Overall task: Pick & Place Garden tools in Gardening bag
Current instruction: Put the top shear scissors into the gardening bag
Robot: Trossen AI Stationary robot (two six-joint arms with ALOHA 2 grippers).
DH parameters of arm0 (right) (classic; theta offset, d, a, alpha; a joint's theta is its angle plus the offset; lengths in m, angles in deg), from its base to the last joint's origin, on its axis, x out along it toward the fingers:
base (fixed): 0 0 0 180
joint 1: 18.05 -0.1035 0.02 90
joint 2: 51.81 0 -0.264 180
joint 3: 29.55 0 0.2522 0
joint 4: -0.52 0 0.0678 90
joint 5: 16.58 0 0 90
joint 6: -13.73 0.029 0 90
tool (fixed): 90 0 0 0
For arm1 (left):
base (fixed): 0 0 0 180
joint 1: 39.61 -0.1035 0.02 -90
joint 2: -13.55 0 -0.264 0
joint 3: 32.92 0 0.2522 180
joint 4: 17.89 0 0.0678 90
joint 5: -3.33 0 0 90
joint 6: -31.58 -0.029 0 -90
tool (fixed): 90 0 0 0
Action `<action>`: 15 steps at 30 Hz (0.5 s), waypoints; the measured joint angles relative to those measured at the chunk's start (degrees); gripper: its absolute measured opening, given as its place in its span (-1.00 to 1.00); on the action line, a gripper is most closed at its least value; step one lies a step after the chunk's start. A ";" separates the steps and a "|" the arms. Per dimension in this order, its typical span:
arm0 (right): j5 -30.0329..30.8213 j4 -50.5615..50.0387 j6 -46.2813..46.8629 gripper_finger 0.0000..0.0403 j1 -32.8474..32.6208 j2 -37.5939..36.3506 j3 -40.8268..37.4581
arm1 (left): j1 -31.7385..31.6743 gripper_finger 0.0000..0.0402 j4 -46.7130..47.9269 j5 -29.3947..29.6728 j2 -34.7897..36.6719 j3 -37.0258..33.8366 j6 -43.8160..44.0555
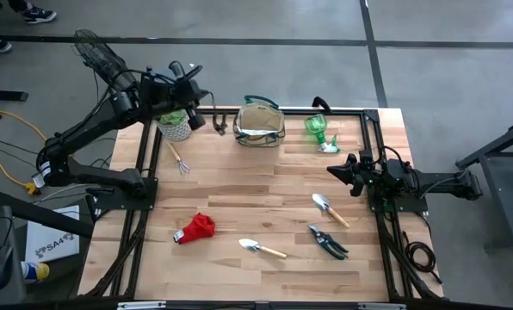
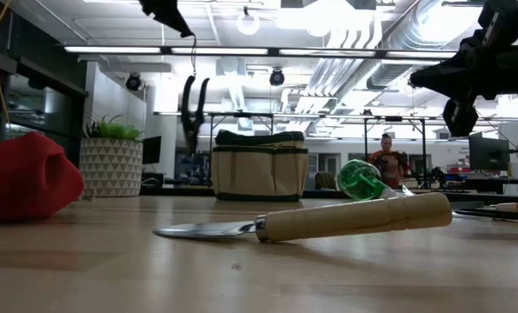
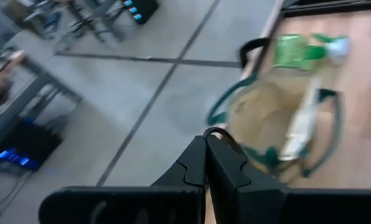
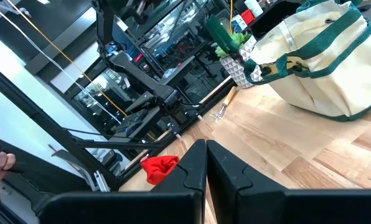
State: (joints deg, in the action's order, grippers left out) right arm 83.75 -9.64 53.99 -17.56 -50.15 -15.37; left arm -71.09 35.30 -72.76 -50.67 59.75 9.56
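The tabletop [image 1: 265,185] is pale wooden planks in a dark frame, on a grey concrete floor [image 1: 446,77] crossed by dark lines; the low view looks into a bright workshop with ceiling ducts, where a person [image 2: 386,159] stands far back. At the far edge sits the bag [image 1: 260,126], with a potted plant [image 1: 174,123] to its left and a green plastic piece [image 1: 319,131] to its right. A small rake [image 1: 178,158] lies just in front of the pot. Nearer lie a red cloth [image 1: 196,228], one trowel [image 1: 261,248], a second trowel [image 1: 330,208] and shears [image 1: 328,242] (all apart from one another). The left hand [image 1: 207,118], clenched on a second pair of shears [image 2: 192,111], hangs between plant and bag. The right hand [image 1: 334,169] is clenched and empty, at the right edge above the tabletop.
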 joint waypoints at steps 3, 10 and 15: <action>-0.02 0.00 -0.01 -0.99 0.02 0.01 0.00 | -1.60 -1.00 -0.87 2.32 -0.85 0.04 1.20; -0.02 0.00 0.00 -0.99 0.00 0.00 0.00 | -2.37 -1.00 -3.11 6.22 -1.70 0.04 5.00; 0.00 0.00 0.00 -0.99 0.01 0.00 -0.01 | -2.33 -1.00 -4.74 6.84 -2.32 0.04 7.47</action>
State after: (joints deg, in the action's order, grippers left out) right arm 83.75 -9.64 53.99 -17.55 -50.15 -15.38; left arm -73.41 30.56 -65.92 -52.99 59.80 17.02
